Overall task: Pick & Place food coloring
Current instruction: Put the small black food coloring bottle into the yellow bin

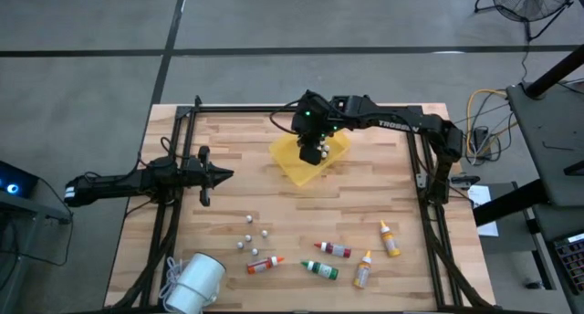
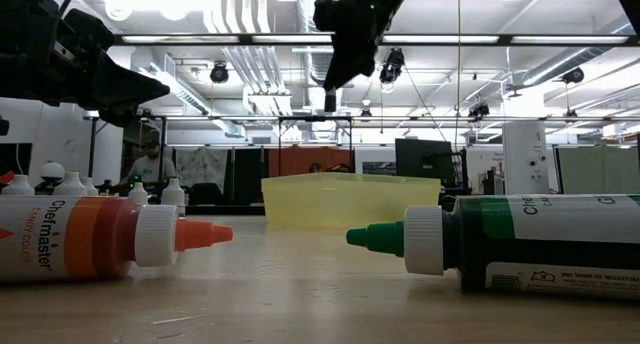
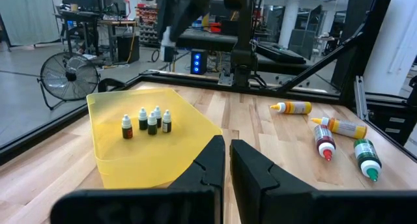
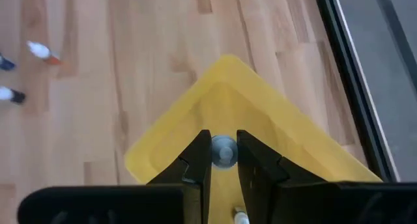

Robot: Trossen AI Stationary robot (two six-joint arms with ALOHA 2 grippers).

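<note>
Right gripper [image 4: 223, 152] hangs over the translucent yellow tray [image 1: 290, 161], fingers pinched on a small white-capped bottle [image 4: 224, 150]; its wrist view shows that. Left wrist view shows five small bottles [image 3: 146, 122] upright inside the tray. Left gripper [image 3: 226, 160] is clenched empty, well left of the tray. Five food coloring bottles [image 1: 330, 259] lie on the wood-plank table [image 1: 237, 200], near edge, with pointed caps.
</note>
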